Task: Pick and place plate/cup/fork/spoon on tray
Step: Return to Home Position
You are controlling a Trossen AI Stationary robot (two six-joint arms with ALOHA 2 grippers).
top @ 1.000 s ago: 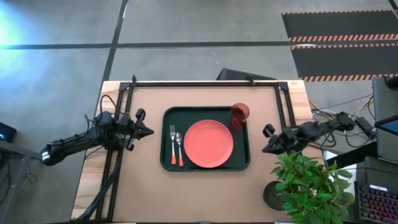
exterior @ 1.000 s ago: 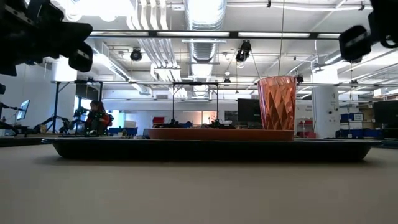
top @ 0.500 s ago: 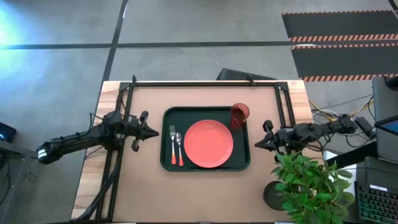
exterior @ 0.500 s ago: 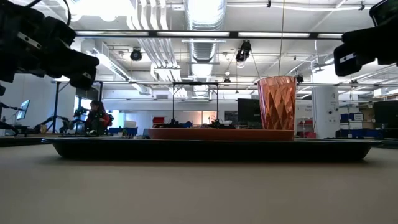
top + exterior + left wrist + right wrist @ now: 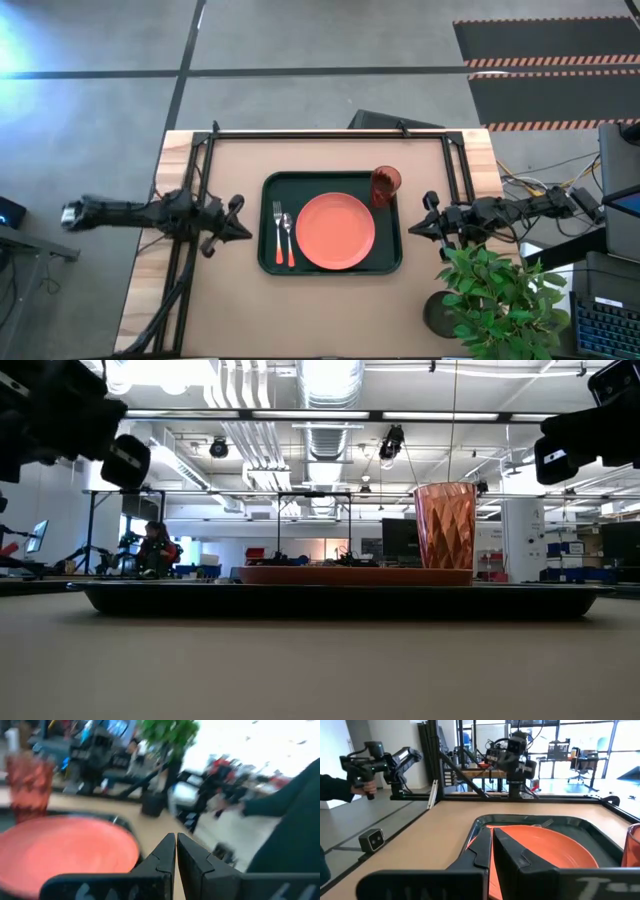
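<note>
The dark green tray [image 5: 270, 190] lies in the middle of the table. On it rest the coral-orange plate [image 5: 335, 231], the fork [image 5: 277, 225] and spoon [image 5: 288, 232] at the plate's left, and the reddish-brown cup [image 5: 385, 185] upright at the tray's far right corner. My left gripper [image 5: 246, 231] is shut and empty, off the tray's left rim. My right gripper [image 5: 412, 231] is shut and empty, off the tray's right rim. Both point at the tray.
A potted plant [image 5: 495, 305] stands at the table's near right corner, close to my right arm. Black frame rails [image 5: 330, 133] run along the far edge and both sides. Bare table lies near the front edge [image 5: 320, 310]. A person stands in the room beyond [image 5: 335, 785].
My left gripper has moved a little toward the near edge, and its arm has swung level across the table's left edge. My right gripper has moved a little toward the tray. Both stay shut. The tableware has not moved.
</note>
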